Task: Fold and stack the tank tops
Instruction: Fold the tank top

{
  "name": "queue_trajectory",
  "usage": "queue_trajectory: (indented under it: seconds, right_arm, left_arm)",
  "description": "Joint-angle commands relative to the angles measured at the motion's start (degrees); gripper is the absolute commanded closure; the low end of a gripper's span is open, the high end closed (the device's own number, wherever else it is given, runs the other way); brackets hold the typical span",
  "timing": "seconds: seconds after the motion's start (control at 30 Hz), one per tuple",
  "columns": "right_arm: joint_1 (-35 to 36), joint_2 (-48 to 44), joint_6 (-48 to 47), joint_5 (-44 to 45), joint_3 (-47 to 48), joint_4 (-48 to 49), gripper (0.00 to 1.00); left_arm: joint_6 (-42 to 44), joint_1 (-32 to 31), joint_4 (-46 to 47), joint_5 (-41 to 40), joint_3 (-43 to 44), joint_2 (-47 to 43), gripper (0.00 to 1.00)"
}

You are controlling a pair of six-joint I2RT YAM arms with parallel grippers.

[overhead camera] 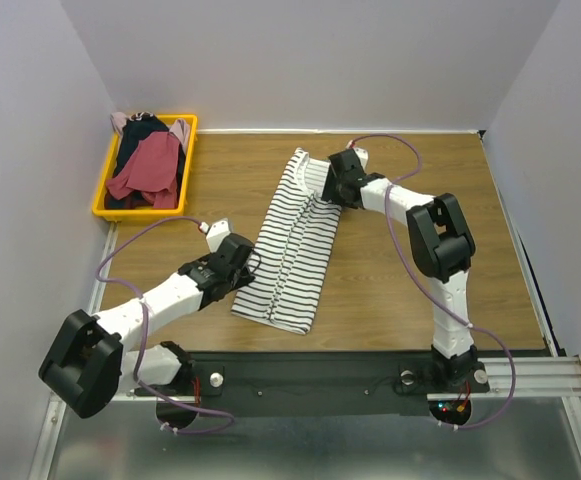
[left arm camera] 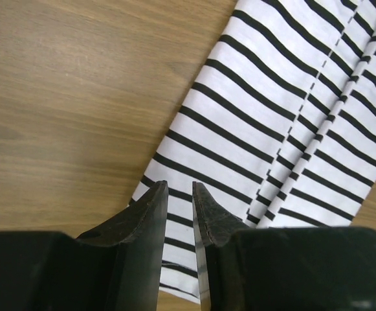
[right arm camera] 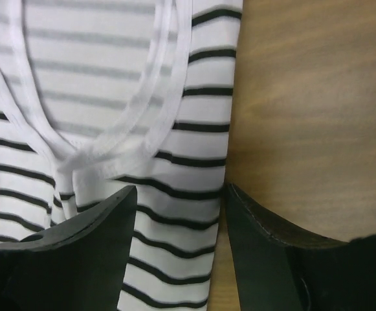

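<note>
Wood-grain worktop [overhead camera: 370, 290], closed in by 3 plain pale walls [overhead camera: 310, 60]. Near its middle, flat on the wood, the striped tank top [overhead camera: 292, 245]: white with thin black stripes, folded lengthwise into 1 long strip, set on a slant with the scooped neck at the far end and the hem nearest the arm bases.

Left of the strip's far end, tight against the left wall, a yellow bin [overhead camera: 101, 200] heaped with more tops: a dark red top [overhead camera: 150, 165] uppermost, dark navy cloth [overhead camera: 135, 140] beneath, a pale pink cloth [overhead camera: 120, 122] at the far rim.

At the strip's near left edge, the left gripper [overhead camera: 242, 262], jaws parted by a narrow gap, nothing pinched, stripes visible through the gap [left arm camera: 179, 188].

At the strip's far right edge by the neck, the right gripper [overhead camera: 335, 185], jaws spread wide, straddling the cloth's border without clamping it [right arm camera: 180, 189].

Beyond the hem, at the worktop's near edge, a black base bar [overhead camera: 310, 375].
</note>
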Motion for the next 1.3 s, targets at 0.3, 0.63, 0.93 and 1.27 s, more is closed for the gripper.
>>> queue_trajectory:
  seconds: [0.3,0.63,0.93,1.27]
  right_arm:
    - [-5.1,16.5,-8.0,-1.0,24.5,-8.0,0.54]
    - [-6.9,26.8,-15.0,9.4,40.3,-9.8,0.83]
    - [-10.3,33.3,-21.7,6.5,54.0,-8.2,0.58]
    - [-10.4,11.1,-14.8,5.1,34.6,-6.8,0.0]
  left_arm:
    - [9.3,5.8,4.3,3.6,6.4,2.8,0.66]
    - [10.2,6.9,7.2,8.1,7.4,4.2,0.66]
    - [8.2,6.9,13.3,13.0,5.2,7.6,0.57]
    - [8.3,7.0,16.6,12.9,0.1,7.2,0.5]
